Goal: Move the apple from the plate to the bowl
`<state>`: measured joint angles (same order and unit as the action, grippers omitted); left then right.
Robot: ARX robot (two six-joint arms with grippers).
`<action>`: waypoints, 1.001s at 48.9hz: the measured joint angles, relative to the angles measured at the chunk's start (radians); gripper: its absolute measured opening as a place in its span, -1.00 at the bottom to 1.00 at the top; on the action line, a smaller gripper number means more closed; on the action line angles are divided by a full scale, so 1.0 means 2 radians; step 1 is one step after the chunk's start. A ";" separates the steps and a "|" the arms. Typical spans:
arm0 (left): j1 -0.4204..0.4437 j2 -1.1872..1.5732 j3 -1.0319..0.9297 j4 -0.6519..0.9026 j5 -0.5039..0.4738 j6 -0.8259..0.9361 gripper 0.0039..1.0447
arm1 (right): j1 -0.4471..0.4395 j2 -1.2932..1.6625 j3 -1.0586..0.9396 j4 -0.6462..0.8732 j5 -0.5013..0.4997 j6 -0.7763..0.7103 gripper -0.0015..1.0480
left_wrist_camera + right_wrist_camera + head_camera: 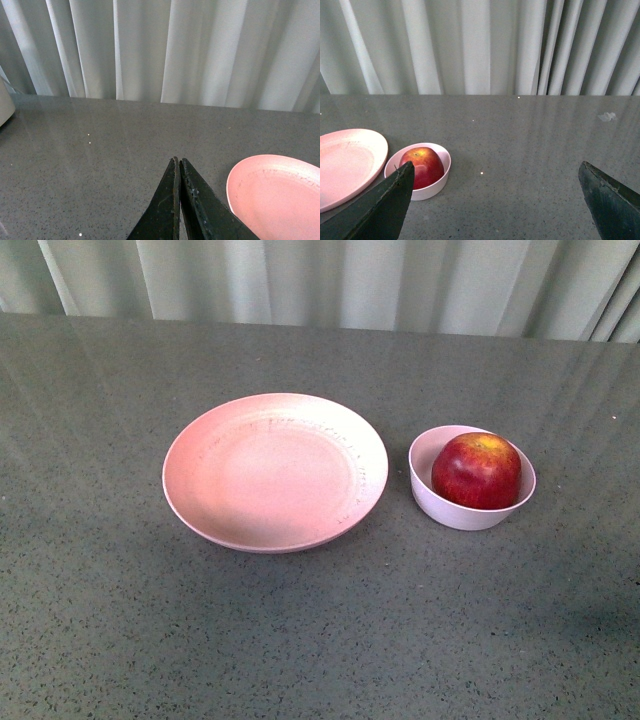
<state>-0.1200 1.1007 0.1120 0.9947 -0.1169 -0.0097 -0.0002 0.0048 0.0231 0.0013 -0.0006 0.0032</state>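
Note:
The dark red apple point(477, 470) sits inside the small pale pink bowl point(440, 502) at the right of the table. The wide salmon-pink plate point(275, 472) lies bare to its left. Neither arm shows in the front view. In the right wrist view the apple point(422, 165) in the bowl point(438, 184) lies beyond the left finger of my open, empty right gripper point(496, 172), with the plate point(347, 165) beside it. My left gripper point(178, 161) is shut and empty, over bare table, with the plate's rim point(235, 192) close beside it.
A grey speckled table point(320, 640) carries both dishes. White pleated curtains point(340, 280) hang behind its far edge. A pale object point(5, 102) shows at the edge of the left wrist view.

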 joint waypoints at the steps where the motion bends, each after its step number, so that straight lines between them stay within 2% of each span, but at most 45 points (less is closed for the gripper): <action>1: 0.001 -0.002 -0.002 0.000 0.001 0.000 -0.97 | 0.000 0.000 0.000 0.000 0.000 0.000 0.83; 9: 0.016 -0.060 -0.028 -0.045 0.016 0.000 -0.97 | 0.000 0.000 0.000 0.000 0.000 0.000 0.83; 13: 0.040 -0.092 -0.033 -0.068 0.051 0.001 -0.97 | 0.000 0.000 0.000 0.000 0.000 0.000 0.83; 18: 0.056 -0.124 -0.038 -0.095 0.055 0.001 -0.97 | 0.000 0.000 0.000 0.000 0.000 0.000 0.83; 49: 0.058 -0.340 -0.049 -0.288 0.059 0.001 -0.97 | 0.000 0.000 0.000 0.000 0.000 0.000 0.83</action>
<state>-0.0044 0.4210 0.0147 0.4183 0.0002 -0.0078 -0.0002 0.0048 0.0231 0.0013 0.0002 0.0032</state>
